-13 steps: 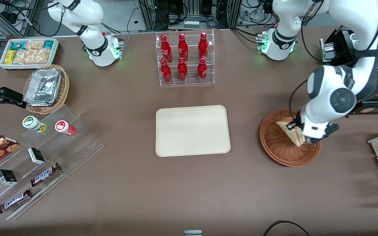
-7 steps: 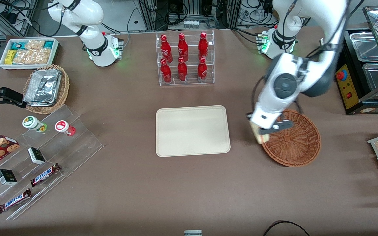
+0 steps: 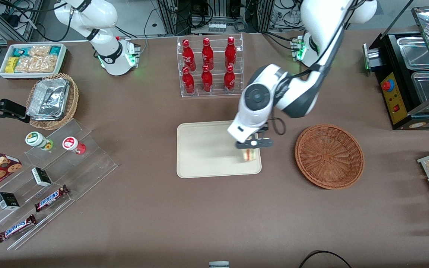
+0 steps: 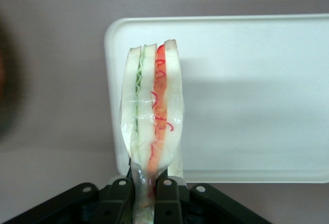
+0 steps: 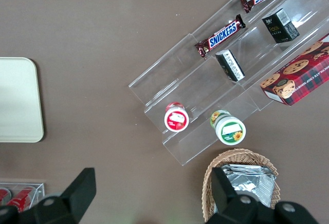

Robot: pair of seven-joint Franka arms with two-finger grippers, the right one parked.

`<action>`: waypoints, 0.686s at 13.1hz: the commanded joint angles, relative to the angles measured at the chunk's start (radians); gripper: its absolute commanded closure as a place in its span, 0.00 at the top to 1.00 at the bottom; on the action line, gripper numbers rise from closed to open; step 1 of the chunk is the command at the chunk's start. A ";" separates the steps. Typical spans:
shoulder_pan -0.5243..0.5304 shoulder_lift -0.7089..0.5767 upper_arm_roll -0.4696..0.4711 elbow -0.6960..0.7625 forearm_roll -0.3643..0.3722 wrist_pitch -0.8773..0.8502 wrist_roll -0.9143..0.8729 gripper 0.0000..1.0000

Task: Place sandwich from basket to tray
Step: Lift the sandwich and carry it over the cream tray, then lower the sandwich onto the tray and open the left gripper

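Front view | gripper [image 3: 250, 146] clamped on 1 sandwich [image 3: 249, 154], carried since 0.5 s ago from basket [image 3: 329, 156] rim to above tray [image 3: 207, 149] edge nearest it | basket now empty | sandwich apparently not touching tray | lowering and release remain.

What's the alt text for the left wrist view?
The black two-finger gripper is shut on a plastic-wrapped white-bread sandwich wedge with red and green filling, held upright above one end of the flat cream rectangular tray on the brown table.
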 commanded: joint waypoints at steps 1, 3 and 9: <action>-0.057 0.118 0.014 0.158 -0.017 -0.033 -0.027 0.00; -0.084 0.168 0.014 0.201 -0.017 -0.033 -0.039 0.00; -0.107 0.264 0.014 0.278 -0.017 -0.018 -0.059 0.00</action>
